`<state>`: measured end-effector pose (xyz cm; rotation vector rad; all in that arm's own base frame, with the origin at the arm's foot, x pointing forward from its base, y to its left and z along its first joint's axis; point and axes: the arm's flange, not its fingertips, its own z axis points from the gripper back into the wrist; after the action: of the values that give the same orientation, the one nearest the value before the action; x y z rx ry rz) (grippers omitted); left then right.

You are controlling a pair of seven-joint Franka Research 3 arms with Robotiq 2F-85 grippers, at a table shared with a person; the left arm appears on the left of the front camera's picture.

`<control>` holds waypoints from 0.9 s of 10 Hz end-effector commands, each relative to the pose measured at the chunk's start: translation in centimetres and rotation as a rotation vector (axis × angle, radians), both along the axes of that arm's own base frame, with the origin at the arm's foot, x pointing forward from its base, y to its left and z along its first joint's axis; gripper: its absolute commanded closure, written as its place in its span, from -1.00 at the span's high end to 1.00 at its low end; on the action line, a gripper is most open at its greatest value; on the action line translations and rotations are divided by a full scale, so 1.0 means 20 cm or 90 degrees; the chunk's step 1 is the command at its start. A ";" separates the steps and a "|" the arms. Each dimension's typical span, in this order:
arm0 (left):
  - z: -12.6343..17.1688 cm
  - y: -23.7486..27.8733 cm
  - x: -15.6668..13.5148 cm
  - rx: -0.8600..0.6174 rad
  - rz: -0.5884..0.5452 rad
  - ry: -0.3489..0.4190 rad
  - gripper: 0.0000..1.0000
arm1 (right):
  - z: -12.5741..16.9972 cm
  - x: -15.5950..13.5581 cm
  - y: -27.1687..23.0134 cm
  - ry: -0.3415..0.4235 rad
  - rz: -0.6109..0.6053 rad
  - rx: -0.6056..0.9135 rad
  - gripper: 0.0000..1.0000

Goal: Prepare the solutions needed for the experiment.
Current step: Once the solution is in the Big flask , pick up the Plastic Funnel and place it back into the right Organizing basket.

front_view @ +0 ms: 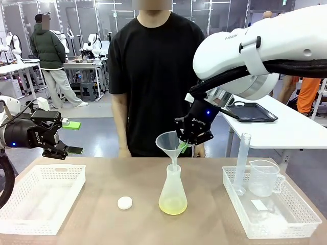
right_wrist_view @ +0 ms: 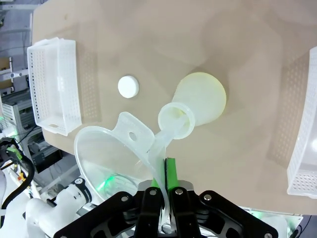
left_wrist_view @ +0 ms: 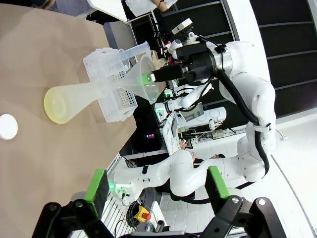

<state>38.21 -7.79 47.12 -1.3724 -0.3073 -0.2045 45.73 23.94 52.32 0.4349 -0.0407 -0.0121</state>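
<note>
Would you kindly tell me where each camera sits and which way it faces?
Front view: fixed between the arms, looking across the table at the person; shows the open left pincer and the right pincer shut on the funnel.
Left wrist view: on the left wrist, rolled sideways, looking over the table towards the right arm; its own open pincer rises below.
Right wrist view: on the right wrist, looking down on the flask; its own pincer clamps the funnel.
Shared: all three show flask, funnel and white cap.

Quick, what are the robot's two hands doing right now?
Left gripper: open, holding nothing.
Right gripper: shut on the funnel, whose stem is at the flask mouth.
</note>
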 end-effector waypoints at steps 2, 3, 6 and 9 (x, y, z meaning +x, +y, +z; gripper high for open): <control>0.01 -0.01 0.00 -0.018 0.002 0.004 1.00 | 0.03 -0.06 -0.01 -0.059 0.004 0.007 -1.00; 0.01 -0.01 0.00 -0.018 0.002 0.004 1.00 | 0.06 -0.07 -0.02 -0.079 0.007 0.014 -1.00; 0.01 -0.01 0.00 -0.018 0.002 0.004 1.00 | 0.14 -0.12 -0.05 -0.105 0.016 0.031 -1.00; 0.01 -0.01 0.00 -0.018 0.002 0.004 1.00 | 0.19 -0.18 -0.15 -0.094 0.017 0.052 -1.00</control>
<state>38.21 -7.79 47.11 -1.3724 -0.3072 -0.2045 42.91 22.36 56.45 0.4798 -0.1893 0.0388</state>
